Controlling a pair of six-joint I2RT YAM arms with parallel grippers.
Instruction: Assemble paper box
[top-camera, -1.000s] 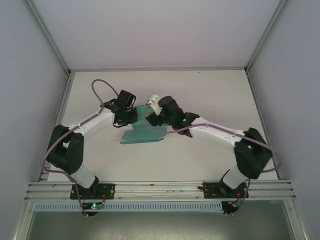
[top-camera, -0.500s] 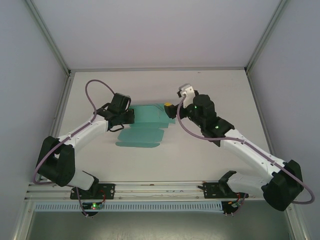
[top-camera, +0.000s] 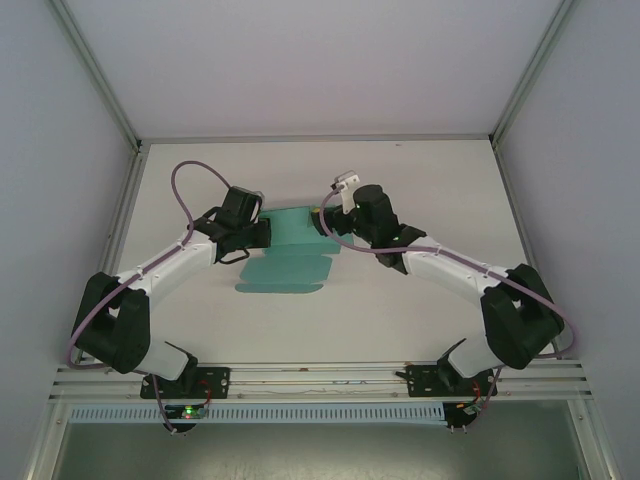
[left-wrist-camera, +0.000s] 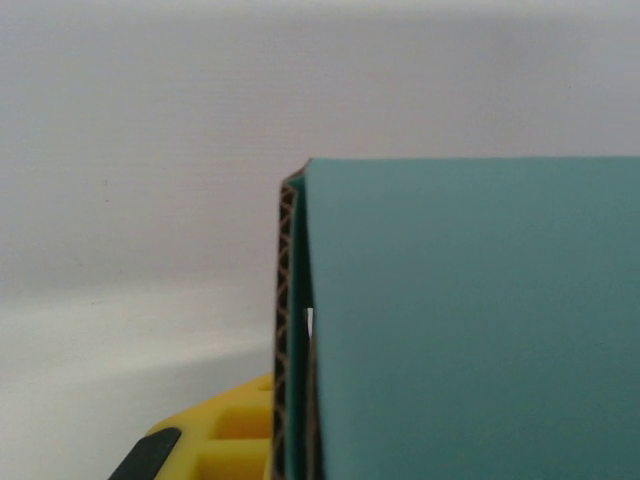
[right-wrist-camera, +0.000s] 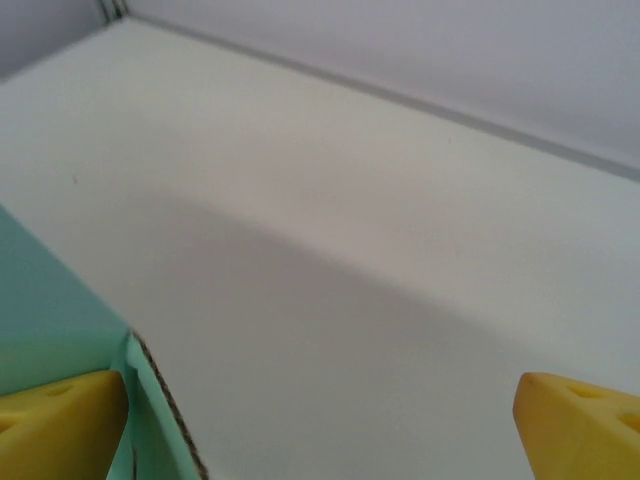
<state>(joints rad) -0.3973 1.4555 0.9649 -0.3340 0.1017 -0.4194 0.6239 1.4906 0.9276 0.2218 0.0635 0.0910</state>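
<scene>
The paper box (top-camera: 288, 268) lay on the table (top-camera: 440, 200) between my two arms, its near panel flat and its far panel reaching up to both end effectors. My left end effector (top-camera: 262, 236) sat at that panel's left edge. On its wrist camera the corrugated cut edge stood upright, touching one yellow pad (left-wrist-camera: 215, 445); the other was hidden, so I could not tell its grip. My right end effector (top-camera: 322, 218) was released, its pads (right-wrist-camera: 60, 420) spread wide, the card's corner just beside one and bare table ahead
</scene>
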